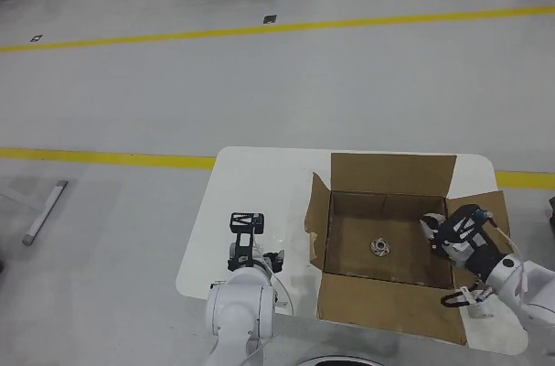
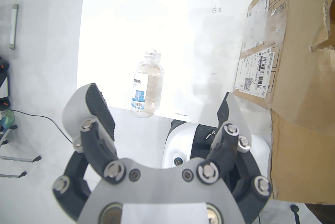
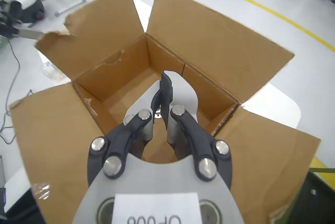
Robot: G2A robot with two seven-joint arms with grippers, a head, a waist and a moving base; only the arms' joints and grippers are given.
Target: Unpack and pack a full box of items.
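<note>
The white, smooth-topped bench with rounded corners point(image 1: 259, 183) carries a large brown corrugated cardboard box point(image 1: 391, 172) on its right side. All four flaps are folded outward, one has a torn edge, and a printed paper label is stuck to the wall facing the left arm. The left end effector point(image 1: 248, 220) hangs over bare bench beside the box with its ribbed black pads spread wide and nothing between them. The right end effector point(image 3: 165, 90) sits above the box's open mouth near its right wall, pads pressed together on nothing. Two clear plastic bottles with white caps point(image 2: 146, 84) lie flat, side by side, at the bench's near edge. They look liquid-filled, so probably weighty, stiff and slick; a grip across the labelled middle seems safest, since a nudge could tip them off. A small grey ring-shaped metal part point(image 1: 379, 246) lies on the box floor. It looks hard, light and low-lying, likely best pinched across its rim.
</note>
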